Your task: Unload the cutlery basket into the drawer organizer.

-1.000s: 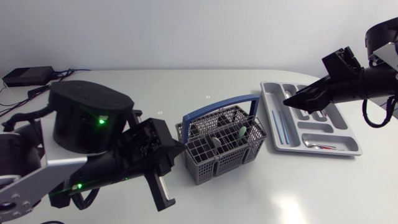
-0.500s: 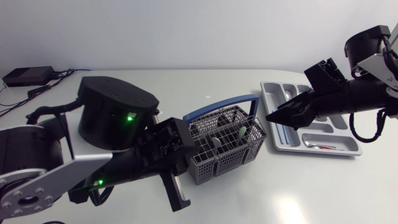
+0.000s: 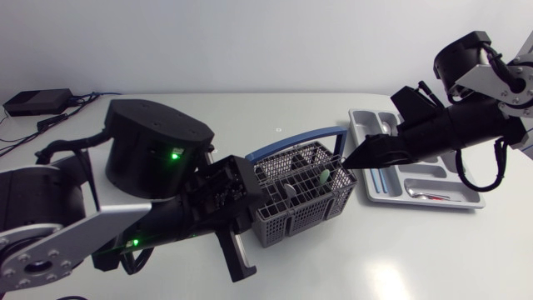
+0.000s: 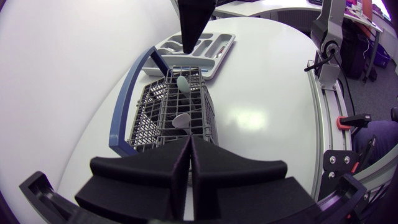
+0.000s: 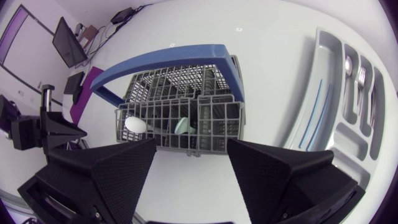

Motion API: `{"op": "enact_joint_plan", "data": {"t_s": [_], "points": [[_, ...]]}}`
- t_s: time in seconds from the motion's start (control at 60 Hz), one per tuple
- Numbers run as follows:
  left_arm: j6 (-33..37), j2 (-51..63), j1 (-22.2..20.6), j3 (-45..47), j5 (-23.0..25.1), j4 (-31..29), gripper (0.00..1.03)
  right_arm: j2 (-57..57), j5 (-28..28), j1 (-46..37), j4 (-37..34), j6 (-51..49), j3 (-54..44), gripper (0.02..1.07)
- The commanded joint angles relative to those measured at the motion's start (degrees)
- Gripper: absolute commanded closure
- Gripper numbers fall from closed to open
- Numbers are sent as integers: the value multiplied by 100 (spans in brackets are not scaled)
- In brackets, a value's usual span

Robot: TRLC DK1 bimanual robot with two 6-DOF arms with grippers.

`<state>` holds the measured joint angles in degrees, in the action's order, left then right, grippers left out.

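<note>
The grey wire cutlery basket (image 3: 298, 197) with a blue handle (image 3: 291, 144) stands mid-table. A pale green utensil (image 3: 322, 176) and a white one (image 3: 289, 190) stick up in it. The grey drawer organizer (image 3: 463, 178) lies to its right, with blue sticks (image 3: 376, 171) and some cutlery (image 3: 429, 196) inside. My left gripper (image 3: 248, 210) is shut and empty at the basket's near left corner; in its wrist view the gripper (image 4: 189, 142) points at the basket (image 4: 168, 112). My right gripper (image 3: 354, 160) hangs open above the basket's right end; the right gripper (image 5: 191, 146) has the green utensil (image 5: 182, 126) and the white one (image 5: 134, 124) just ahead of it.
A black box (image 3: 37, 102) with cables sits at the far left edge. My left arm's bulky black joint (image 3: 154, 150) stands left of the basket. The organizer (image 5: 329, 134) holds forks (image 5: 364, 68) in a far compartment.
My right arm has swung left from over the organizer to the basket's right end. My left arm moved right up to the basket, then held still.
</note>
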<state>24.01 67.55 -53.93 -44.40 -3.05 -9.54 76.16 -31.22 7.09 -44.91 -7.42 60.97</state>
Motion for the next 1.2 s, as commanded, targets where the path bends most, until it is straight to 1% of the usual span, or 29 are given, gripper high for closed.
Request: {"op": "enact_joint_plan", "data": {"t_s": [0.0, 0.117, 0.15, 0.233, 0.317, 0.35, 0.417, 0.433, 0.483, 0.583, 0.617, 0.65, 0.917, 1.183], "points": [[25, -5, -30, -7, 41, -22, 96, 189, 46, 91, -203, 531, 284, 25], [16, -40, -21, 19, 41, -22, 96, 268, 99, 214, -229, 689, 381, 25], [16, -40, -21, 28, 32, -13, 96, 294, 143, 266, -212, 777, 389, 30], [16, -49, -21, 54, 41, 14, 96, 312, 239, 389, -141, 1023, 407, 36], [16, -49, -21, 98, 41, 66, 96, 329, 371, 565, -141, 1146, 442, 37], [16, -40, -21, 107, 41, 84, 96, 338, 424, 627, -133, 1199, 451, 40], [16, -40, -21, 125, 41, 110, 96, 338, 450, 662, -89, 1375, 460, 54], [16, -40, -12, 125, 41, 110, 96, 338, 450, 671, -71, 1401, 460, 56], [25, -40, -12, 134, 41, 110, 96, 338, 503, 723, -53, 1454, 468, 58], [16, -40, -3, 151, 32, 137, 96, 426, 591, 759, -53, 1515, 495, 59], [16, -31, -3, 169, 41, 163, 96, 470, 609, 767, -53, 1524, 495, 65], [16, -31, -3, 178, 41, 172, 96, 496, 635, 794, -53, 1524, 495, 68], [16, 13, -21, 230, 32, 251, 96, 804, 714, 943, -53, 1621, 556, 69], [16, 13, -12, 274, 41, 286, 96, 1094, 749, 969, -18, 1744, 653, 71]]}}
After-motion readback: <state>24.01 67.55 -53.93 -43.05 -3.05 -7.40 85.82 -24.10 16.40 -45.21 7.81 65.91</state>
